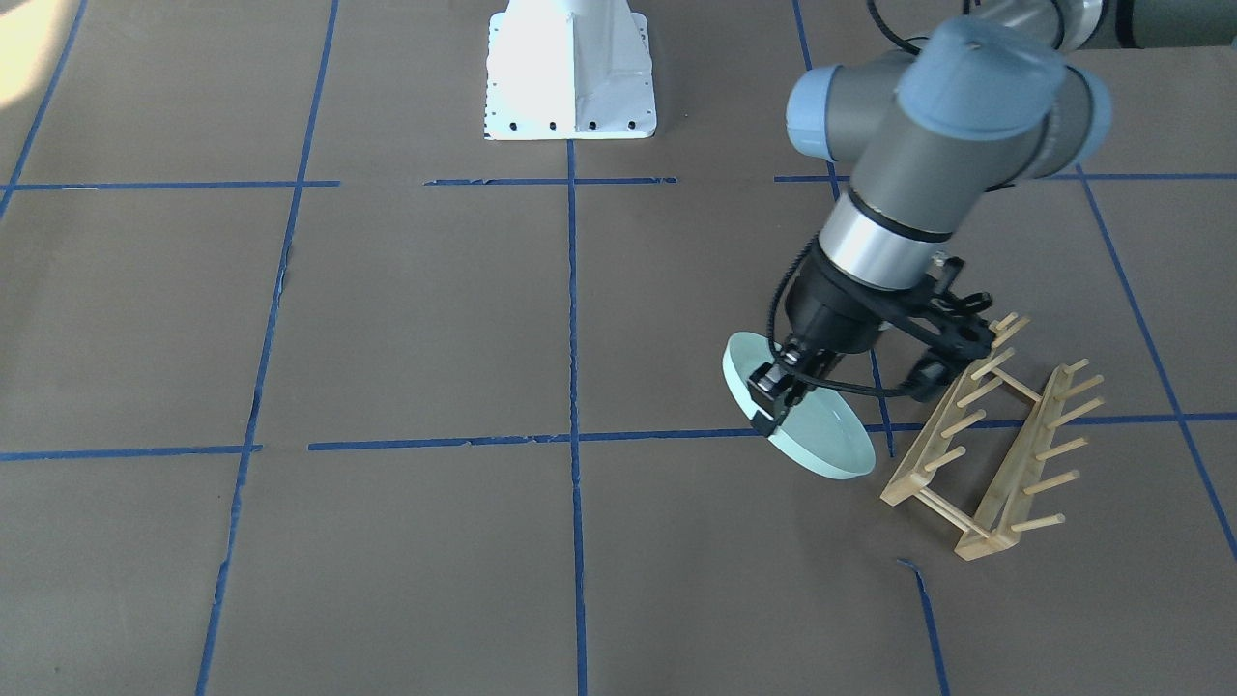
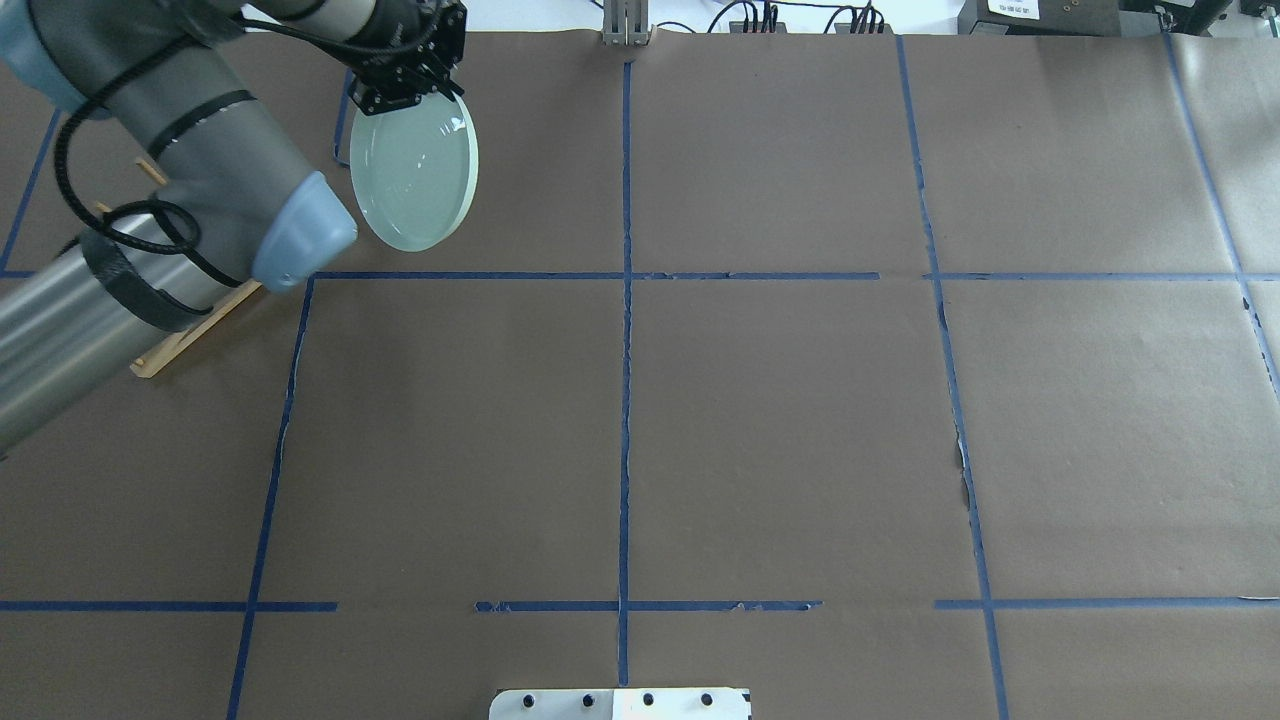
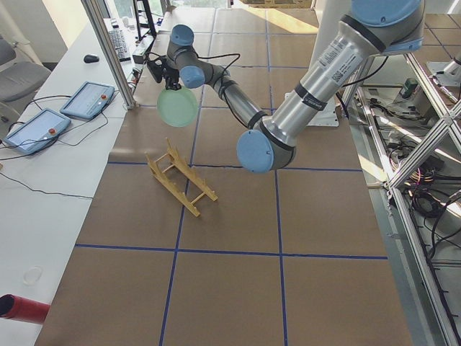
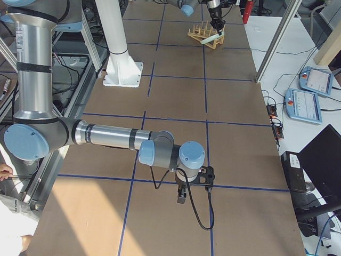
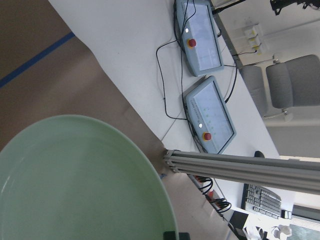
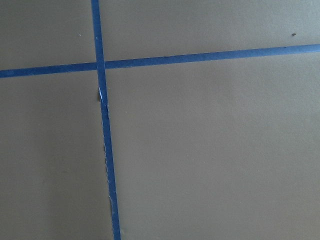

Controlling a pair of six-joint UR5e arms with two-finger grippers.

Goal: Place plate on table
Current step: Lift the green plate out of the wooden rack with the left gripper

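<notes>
A brown-paper worktop (image 1: 406,319) crossed by blue tape (image 1: 572,319) fills the front-facing view, where the left tool (image 1: 778,394) is clamped on the rim of the plate (image 1: 826,430), held tilted just beside a peg rack (image 1: 995,440). Overhead, the plate shows in the upper square just left of centre. From the right end, the right tool (image 4: 181,195) points down over the worktop; whether its fingers are apart or together, one cannot tell.

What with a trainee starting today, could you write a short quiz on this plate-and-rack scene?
1. Which gripper holds the mint-green plate?
2. The plate is: A lying flat; B tilted, gripped at its rim; C standing between pegs.
3. True or false: the wooden peg rack holds no plate.
Key: 1 left gripper; 2 B; 3 true.
</notes>
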